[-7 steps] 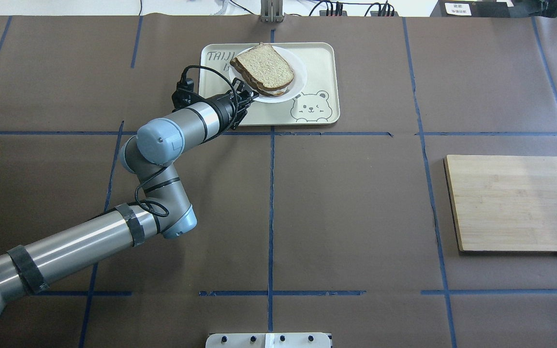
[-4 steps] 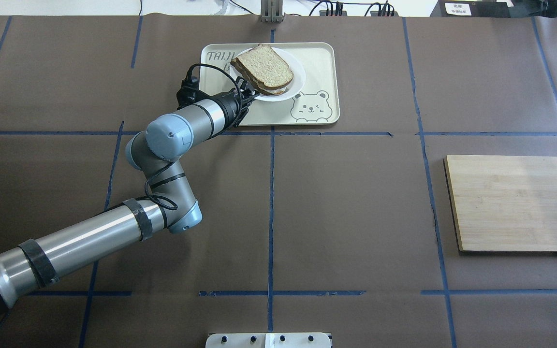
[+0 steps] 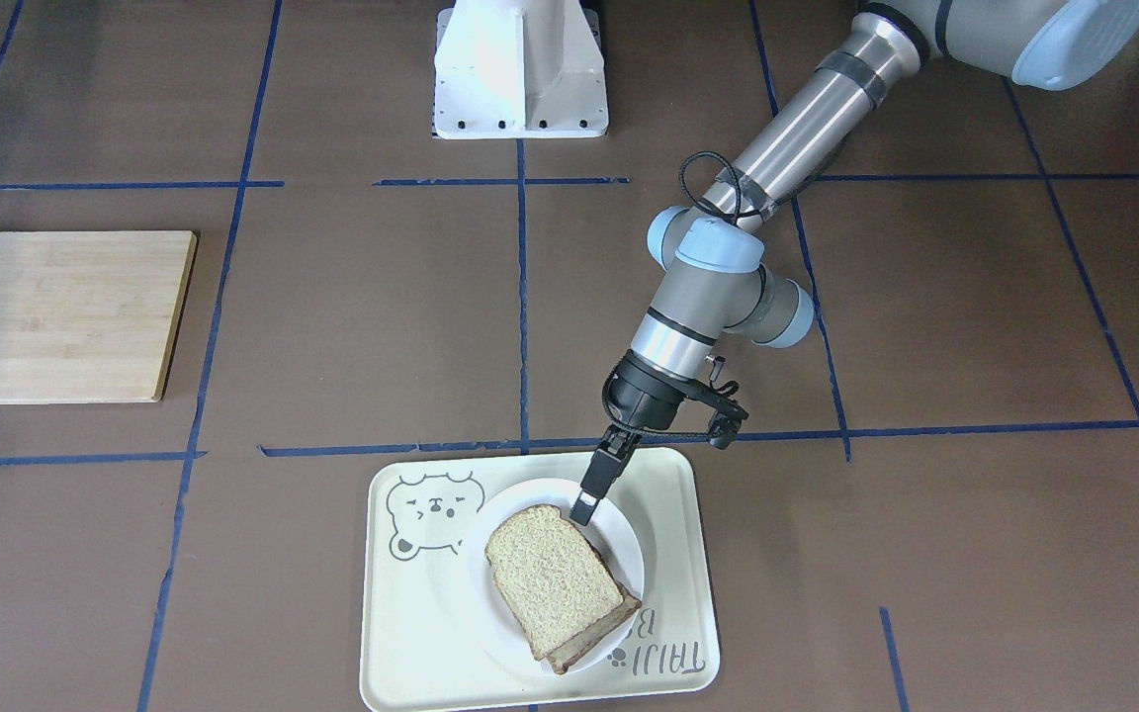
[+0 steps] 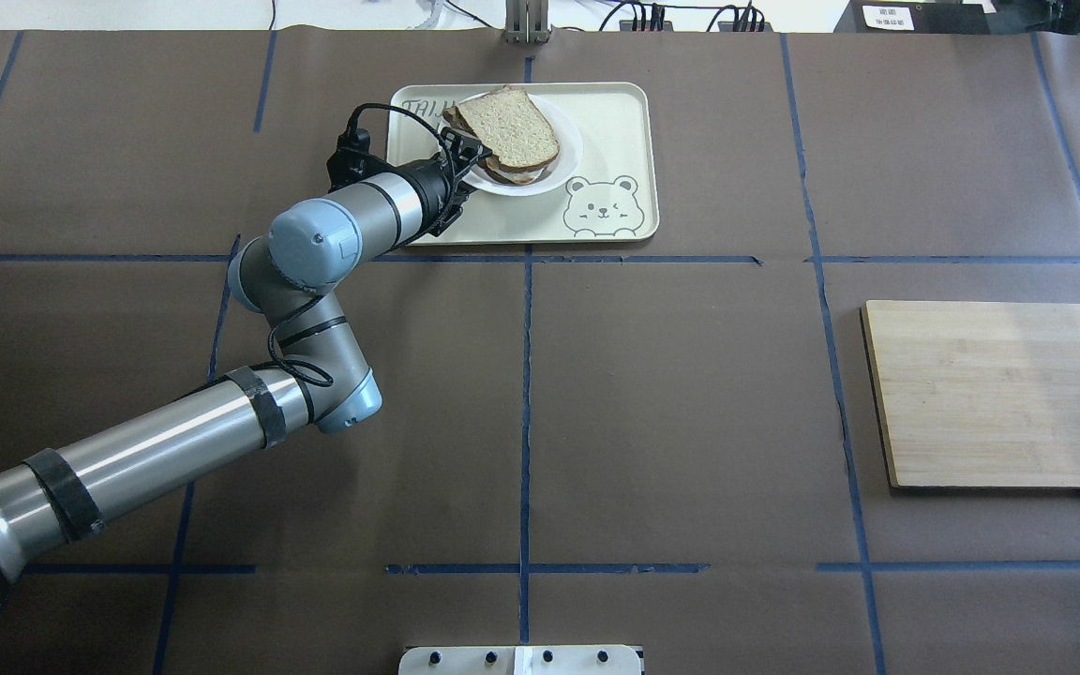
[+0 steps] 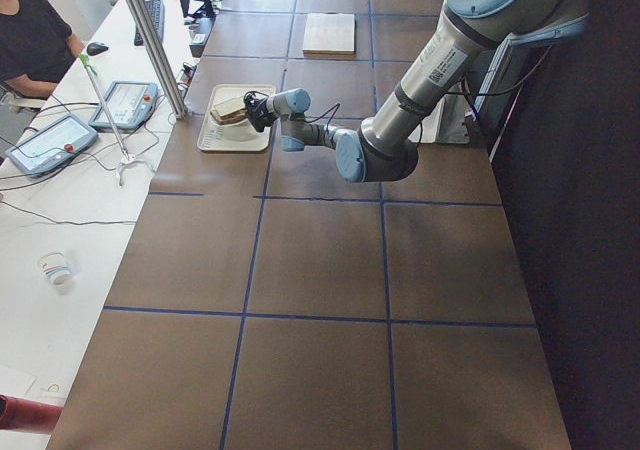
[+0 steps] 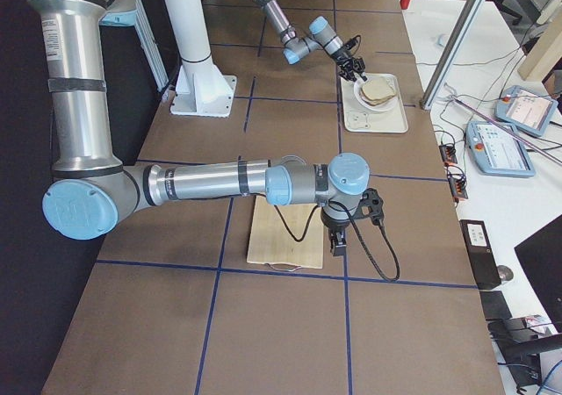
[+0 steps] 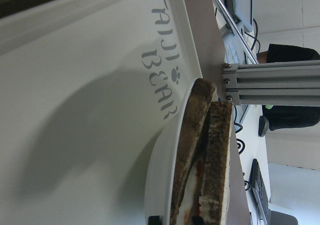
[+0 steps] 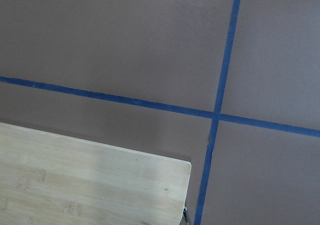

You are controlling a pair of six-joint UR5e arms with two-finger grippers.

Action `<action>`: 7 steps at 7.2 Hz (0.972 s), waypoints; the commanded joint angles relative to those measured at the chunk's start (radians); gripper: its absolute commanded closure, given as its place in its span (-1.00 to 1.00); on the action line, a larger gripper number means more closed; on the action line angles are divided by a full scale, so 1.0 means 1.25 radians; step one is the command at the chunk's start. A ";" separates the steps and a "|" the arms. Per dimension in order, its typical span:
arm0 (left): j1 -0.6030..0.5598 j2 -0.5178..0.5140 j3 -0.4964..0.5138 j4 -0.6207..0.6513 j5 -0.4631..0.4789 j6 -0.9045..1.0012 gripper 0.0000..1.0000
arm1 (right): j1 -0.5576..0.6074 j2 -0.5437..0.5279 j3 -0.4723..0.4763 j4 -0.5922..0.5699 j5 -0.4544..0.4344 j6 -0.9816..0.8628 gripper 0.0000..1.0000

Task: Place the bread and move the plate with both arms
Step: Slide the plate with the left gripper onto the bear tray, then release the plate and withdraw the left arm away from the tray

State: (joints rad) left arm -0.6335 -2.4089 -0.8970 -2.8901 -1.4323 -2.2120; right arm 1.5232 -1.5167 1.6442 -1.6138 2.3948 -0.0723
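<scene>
The left hand [image 3: 581, 512] is letting go of the rim of the plate [image 3: 622, 544] holding the bread [image 3: 550, 578], on the tray [image 3: 673, 514]; whether the right hand [image 6: 338, 246] is spread, I cannot tell.

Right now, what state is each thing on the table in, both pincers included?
Speckled grey-tan bread slice, lying topmost on the plate.
Small round white plate, over the tray, rim being let go; lifted or resting, cannot tell.
Cream rectangular bear tray, flat on the brown table.
Pale wooden board, lying flat on the table.
Left pincer, opening at the plate's rim.
Right pincer, hanging by the board's edge; open or shut, cannot tell.
</scene>
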 commanded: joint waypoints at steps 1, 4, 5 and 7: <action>-0.061 0.058 -0.064 0.054 -0.124 0.072 -1.00 | 0.000 0.000 -0.001 0.000 0.000 0.000 -1.00; -0.237 0.202 -0.331 0.308 -0.379 0.319 -1.00 | 0.000 -0.003 0.000 0.000 -0.001 -0.001 -1.00; -0.298 0.267 -0.411 0.358 -0.448 0.441 -1.00 | 0.000 -0.006 0.000 0.000 0.000 0.017 -1.00; -0.454 0.438 -0.491 0.366 -0.562 0.728 -1.00 | 0.000 -0.009 -0.002 0.000 -0.001 0.017 -1.00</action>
State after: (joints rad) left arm -1.0860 -1.9794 -1.4522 -2.4488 -2.0514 -1.5294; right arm 1.5232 -1.5256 1.6437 -1.6138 2.3935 -0.0525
